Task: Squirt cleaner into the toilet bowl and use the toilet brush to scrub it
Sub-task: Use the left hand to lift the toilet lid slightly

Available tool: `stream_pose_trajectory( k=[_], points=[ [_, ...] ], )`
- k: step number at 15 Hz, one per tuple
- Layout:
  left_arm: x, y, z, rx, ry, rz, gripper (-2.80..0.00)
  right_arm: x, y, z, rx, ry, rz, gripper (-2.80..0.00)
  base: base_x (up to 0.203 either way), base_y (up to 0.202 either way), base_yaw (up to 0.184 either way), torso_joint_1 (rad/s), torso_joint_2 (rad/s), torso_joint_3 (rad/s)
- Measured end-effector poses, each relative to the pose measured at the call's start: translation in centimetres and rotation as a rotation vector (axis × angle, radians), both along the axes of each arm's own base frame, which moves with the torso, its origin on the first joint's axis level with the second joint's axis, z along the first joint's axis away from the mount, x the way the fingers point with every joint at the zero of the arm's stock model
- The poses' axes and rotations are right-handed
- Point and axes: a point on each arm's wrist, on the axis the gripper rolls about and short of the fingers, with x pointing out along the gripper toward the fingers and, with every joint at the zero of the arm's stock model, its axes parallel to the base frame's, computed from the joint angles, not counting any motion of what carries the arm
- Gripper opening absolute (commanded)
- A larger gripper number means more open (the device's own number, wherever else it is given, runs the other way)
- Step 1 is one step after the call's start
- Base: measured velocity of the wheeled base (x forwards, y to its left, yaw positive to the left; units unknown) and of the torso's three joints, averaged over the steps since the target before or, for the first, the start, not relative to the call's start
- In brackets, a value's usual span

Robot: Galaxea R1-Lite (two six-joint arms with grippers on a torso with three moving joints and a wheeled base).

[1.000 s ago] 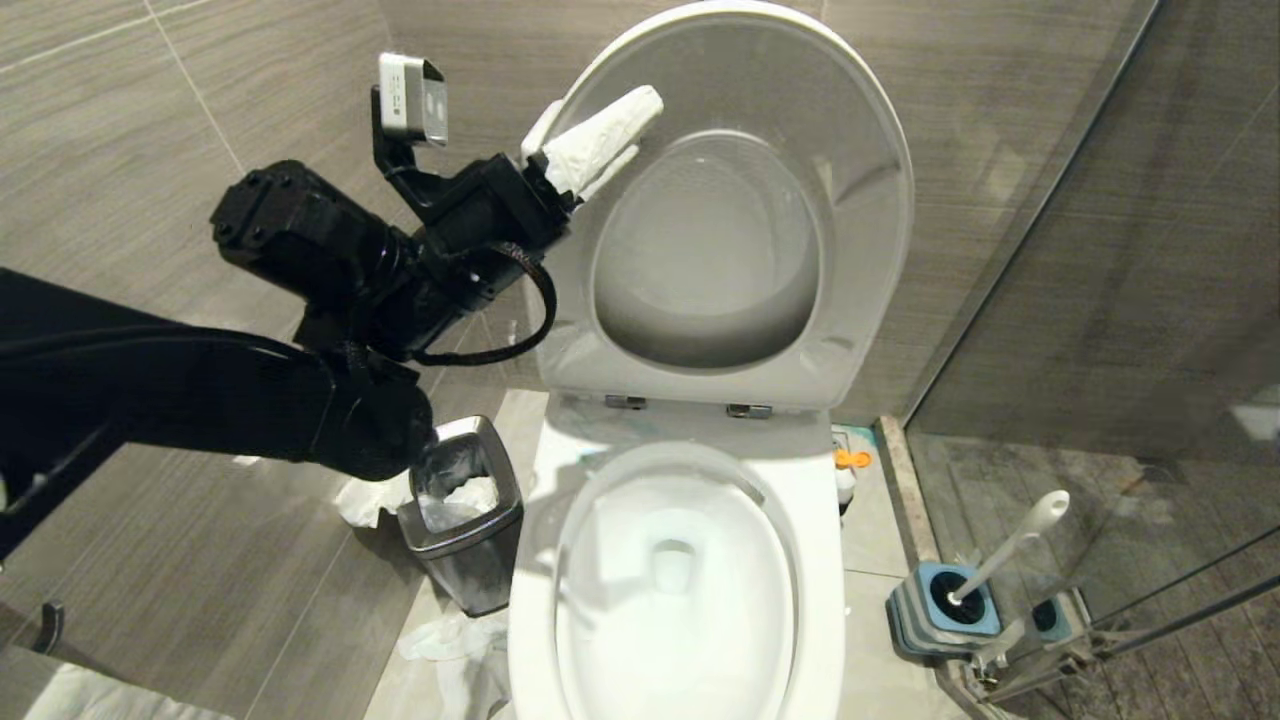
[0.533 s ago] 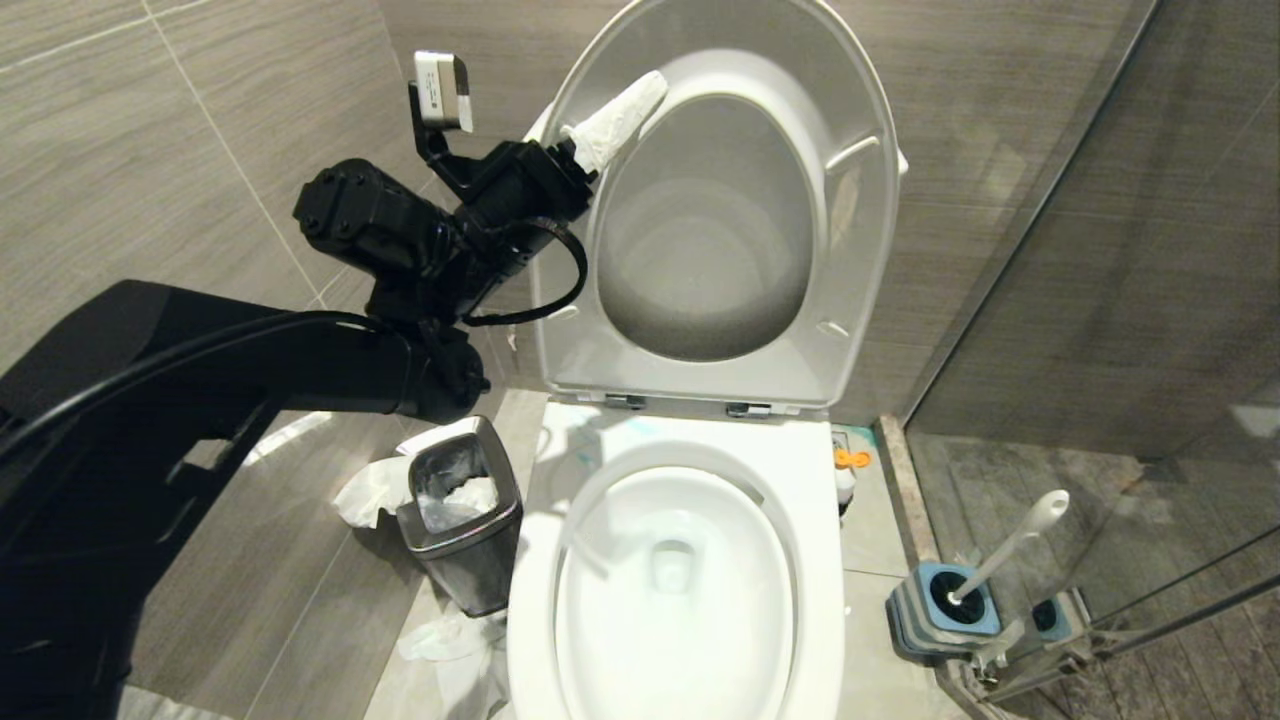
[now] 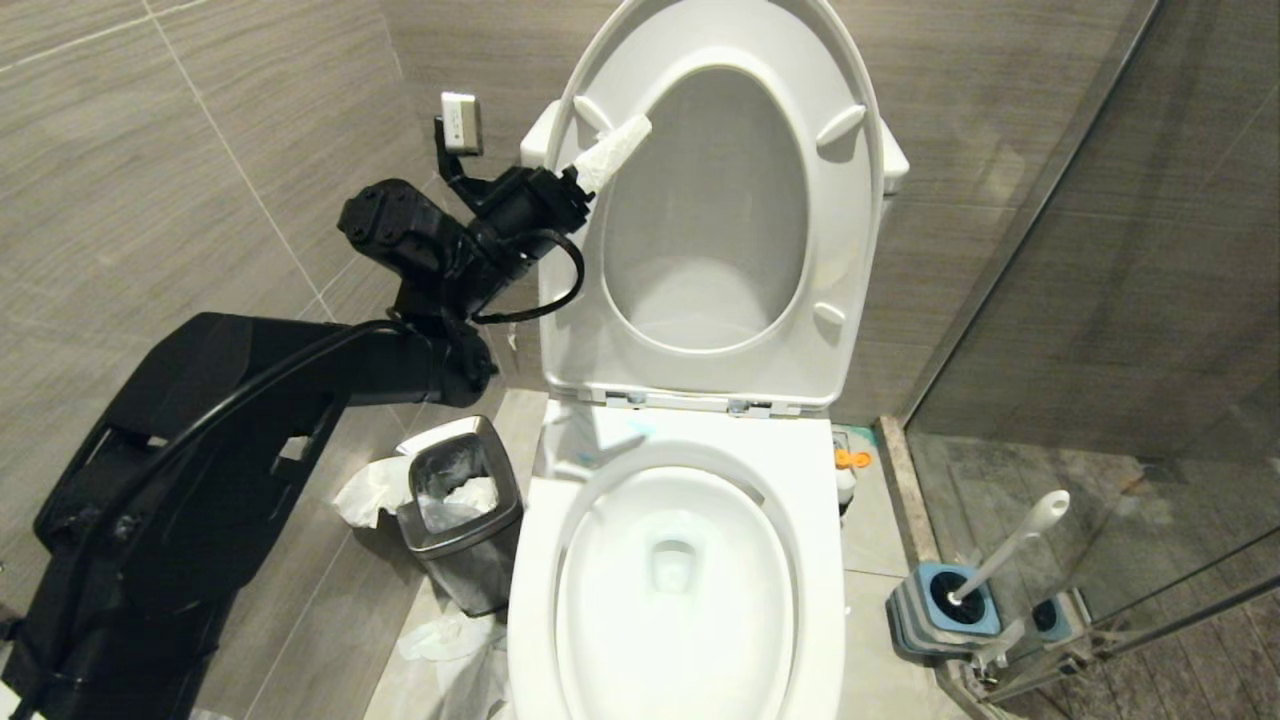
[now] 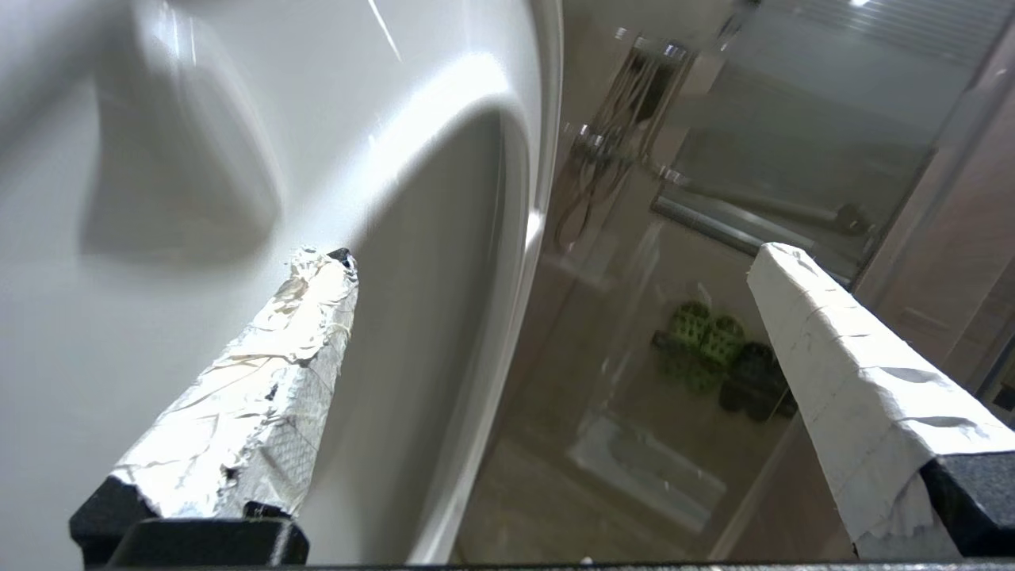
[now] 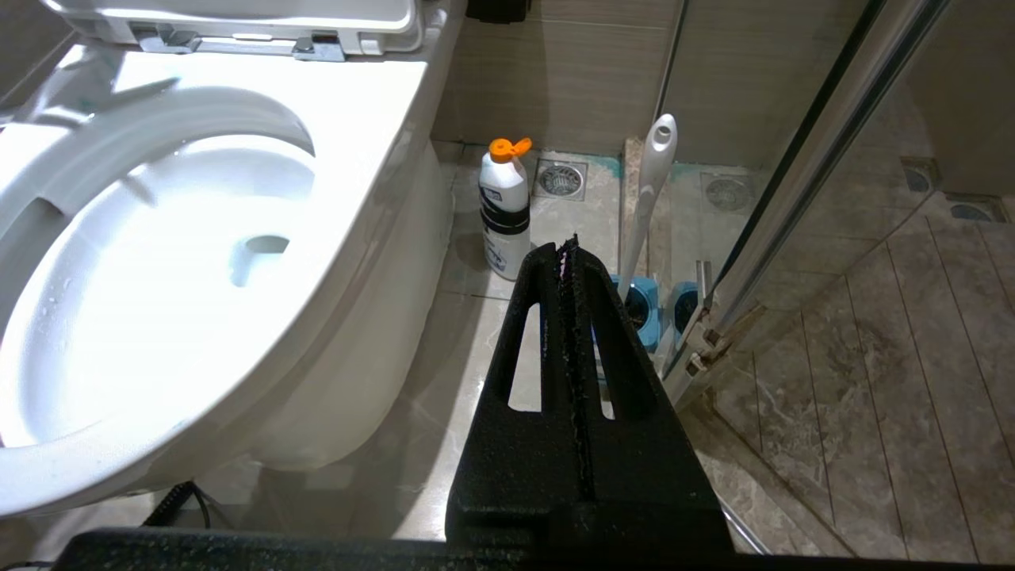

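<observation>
The white toilet bowl (image 3: 530,600) fills the lower middle of the head view, its seat (image 3: 720,375) and lid (image 3: 720,200) standing raised against the tank. Pale blue smears of cleaner (image 3: 637,428) mark the rim behind the basin. My left gripper (image 3: 600,150) is up at the raised seat's upper left edge, open, its paper-wrapped fingers (image 4: 270,396) wide apart with nothing between them. The toilet brush (image 3: 1010,550) leans in its blue holder (image 3: 945,595) on the floor to the right. My right gripper (image 5: 569,242) hangs shut and empty above the floor beside the bowl (image 5: 357,119), short of the brush (image 5: 654,182).
A white bottle with an orange cap (image 5: 505,214) stands between bowl and brush holder. A steel waste bin (image 3: 460,510) with tissue stands left of the bowl, crumpled paper (image 3: 450,640) before it. A glass shower partition (image 3: 1100,300) closes the right side.
The seat and lid have swung from a forward tilt to nearly upright against the tank. My left gripper has followed them back toward the wall, still open. The right gripper has not moved.
</observation>
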Motion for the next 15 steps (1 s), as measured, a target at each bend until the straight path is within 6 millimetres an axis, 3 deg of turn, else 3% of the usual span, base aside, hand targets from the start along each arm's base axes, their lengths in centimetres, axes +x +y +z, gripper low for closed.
stream_pose_trajectory(
  k=[6, 10, 13, 15],
  points=[
    [1.2, 0.4, -1.4, 0.026, 0.040, 0.011, 0.00, 0.0, 0.0, 0.0, 0.000, 0.000, 0.000, -2.80, 0.000, 0.000, 0.000, 0.000, 0.00, 0.000],
    [1.1, 1.1, -0.8, 0.010, 0.014, 0.033, 0.00, 0.0, 0.0, 0.0, 0.000, 0.001, 0.000, -2.80, 0.000, 0.000, 0.000, 0.000, 0.00, 0.000],
    [-0.9, 1.3, 0.4, 0.006, 0.061, 0.001, 0.00, 0.0, 0.0, 0.0, 0.000, 0.001, 0.000, -2.80, 0.000, 0.000, 0.000, 0.000, 0.00, 0.000],
    [-4.2, 1.4, 2.8, -0.008, 0.112, -0.059, 0.00, 0.0, 0.0, 0.0, 0.000, 0.001, 0.000, -2.80, 0.000, 0.000, 0.000, 0.000, 0.00, 0.000]
  ],
)
